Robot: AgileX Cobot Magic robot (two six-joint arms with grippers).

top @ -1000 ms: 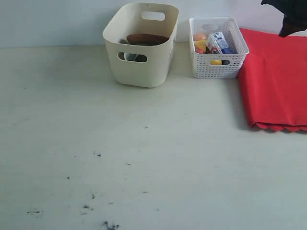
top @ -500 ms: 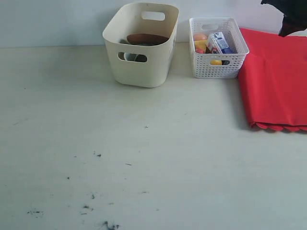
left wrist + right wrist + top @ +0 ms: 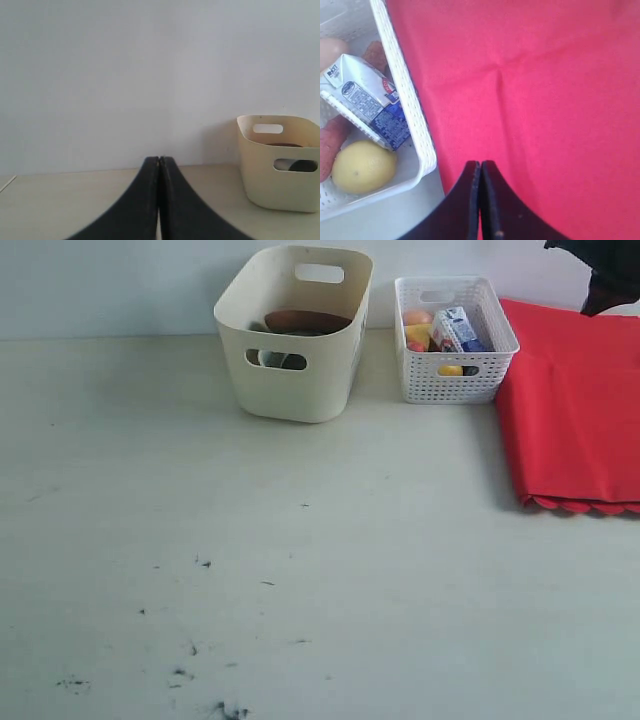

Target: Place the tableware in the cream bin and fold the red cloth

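The cream bin stands at the back of the table with the round brown wooden plate inside; a steel item shows through its handle hole. The bin also appears in the left wrist view. The red cloth lies flat at the right, folded, its scalloped edge toward the front. My right gripper is shut with nothing in it, hovering above the red cloth beside the white basket. In the exterior view only a dark part of the right arm shows at the top right. My left gripper is shut and empty.
A white perforated basket sits between bin and cloth, holding a milk carton, a lemon, a sausage and an egg. Dark specks mark the table's front left. A pale wall runs behind the table.
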